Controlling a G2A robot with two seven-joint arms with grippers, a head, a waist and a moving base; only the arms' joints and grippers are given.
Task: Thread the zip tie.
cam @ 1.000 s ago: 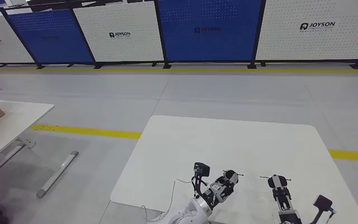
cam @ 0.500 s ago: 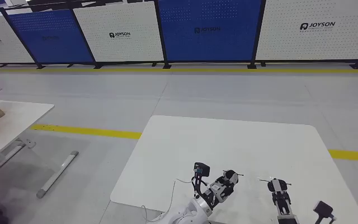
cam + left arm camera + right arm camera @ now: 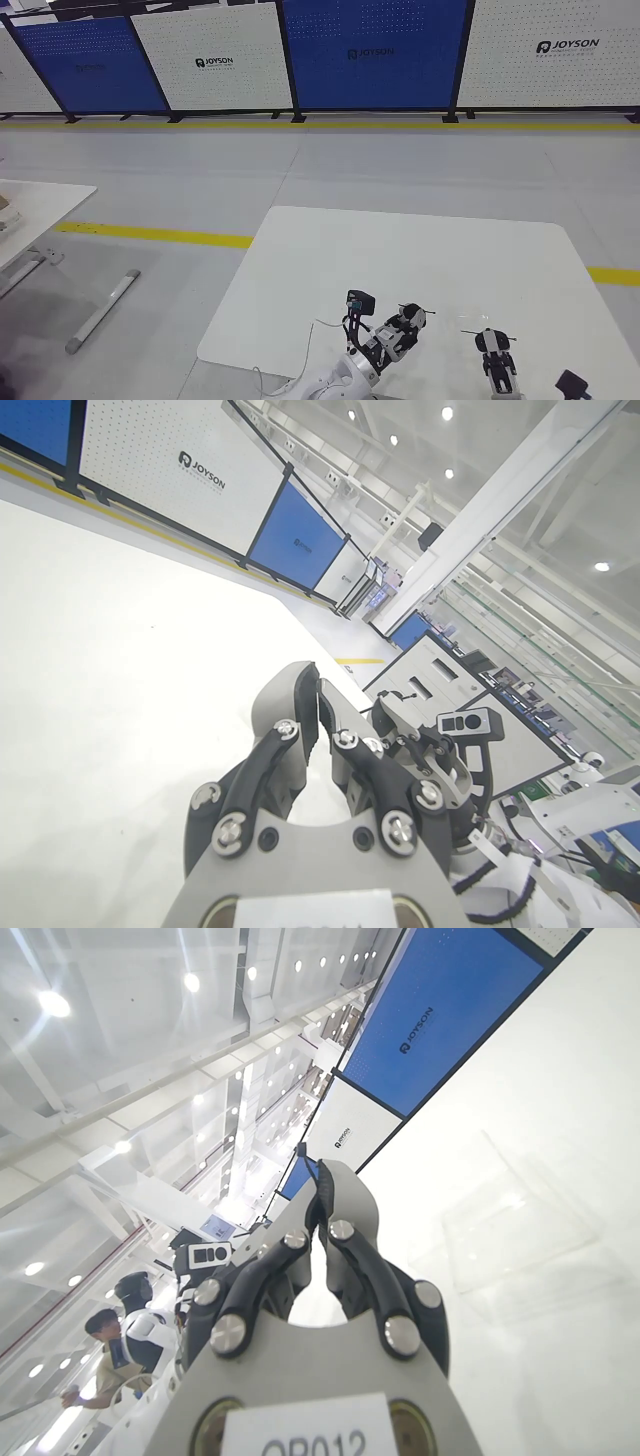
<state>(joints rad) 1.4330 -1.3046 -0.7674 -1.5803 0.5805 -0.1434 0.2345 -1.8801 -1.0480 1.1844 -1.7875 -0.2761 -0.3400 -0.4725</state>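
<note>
**Tie pinched, arms apart**

Your right gripper (image 3: 320,1193) pinches the black tie (image 3: 302,1148) with one end poking out, likely so you can aim it. Your left gripper (image 3: 318,700) is pressed together; it may hold something thin, hard to see. Both hang over the table (image 3: 400,250). The right gripper has slid back toward the near edge; the left stayed put.

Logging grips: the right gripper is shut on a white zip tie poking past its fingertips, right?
The zip tie is black, not white; the right wrist view shows the right gripper shut on it, poking past its fingertips.
</note>
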